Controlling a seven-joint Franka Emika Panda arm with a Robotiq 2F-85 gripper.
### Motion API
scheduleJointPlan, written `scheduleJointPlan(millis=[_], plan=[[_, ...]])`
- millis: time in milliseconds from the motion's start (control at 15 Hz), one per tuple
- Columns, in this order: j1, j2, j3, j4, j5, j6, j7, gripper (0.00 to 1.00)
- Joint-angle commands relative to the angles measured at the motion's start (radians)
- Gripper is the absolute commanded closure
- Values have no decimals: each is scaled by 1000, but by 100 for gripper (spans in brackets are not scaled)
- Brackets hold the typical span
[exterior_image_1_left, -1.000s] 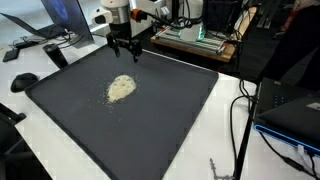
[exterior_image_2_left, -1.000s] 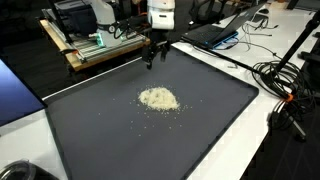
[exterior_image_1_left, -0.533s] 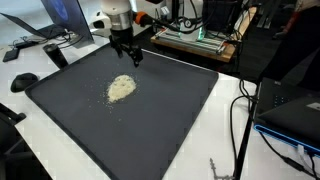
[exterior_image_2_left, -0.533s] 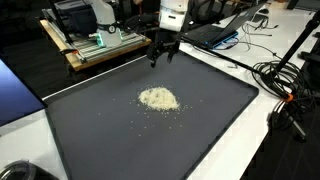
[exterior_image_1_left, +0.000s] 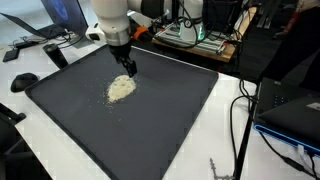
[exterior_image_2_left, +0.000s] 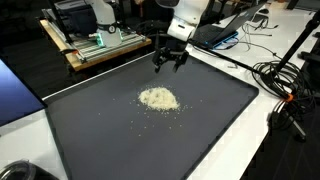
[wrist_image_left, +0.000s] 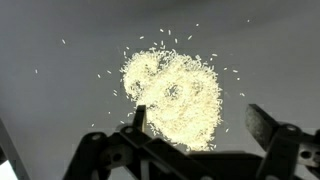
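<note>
Grey matting covers most of the scene. In an exterior view, a dark grey rectangular mat (exterior_image_1_left: 150, 130) lies flat on the white worktop (exterior_image_1_left: 225, 150). A heap of pale loose grains (exterior_image_1_left: 121, 88) sits on the mat toward its far left part. The black two-fingered end effector (exterior_image_1_left: 127, 68) hangs from the white arm just beside the heap, which lies at about 7 o'clock from it. The fingers stand apart with nothing between them. No contact with the grains is evident. A black computer mouse (exterior_image_1_left: 24, 80) rests on the worktop at 9 o'clock from the heap, off the mat.

In an exterior view from the opposite side, the end effector (exterior_image_2_left: 170, 62) is over the far part of the mat (exterior_image_2_left: 120, 140). Its fingers are spread and empty. The heap (exterior_image_2_left: 158, 98) lies at roughly 6 to 7 o'clock from it, near but apart, with stray grains scattered about its edge. Black cables (exterior_image_2_left: 285, 92) lie on the worktop at 3 o'clock from the heap, beyond the mat edge.

In the wrist view, the heap (wrist_image_left: 175, 95) fills the centre of the frame on the mat (wrist_image_left: 60, 40). Single grains are strewn around it. The end effector (wrist_image_left: 197, 115) enters from 6 o'clock, with its two fingertips (wrist_image_left: 142, 115) wide apart and holding nothing.
</note>
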Motion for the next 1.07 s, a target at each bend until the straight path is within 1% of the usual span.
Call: scheduleJointPlan(millis=[0, 267, 333, 400, 533, 600, 867, 1000], plan=[[73, 73, -46, 116, -68, -104, 158, 0], [128, 137, -70, 202, -150, -192, 320, 0], [132, 153, -65, 226, -148, -234, 344, 0], [145, 173, -72, 248, -168, -260, 394, 0], [147, 205, -58, 293, -164, -319, 425, 0], [141, 223, -45, 318, -144, -341, 423, 0], [149, 303, -40, 417, -146, -391, 452, 0], [142, 340, -40, 473, -138, -410, 443, 0]])
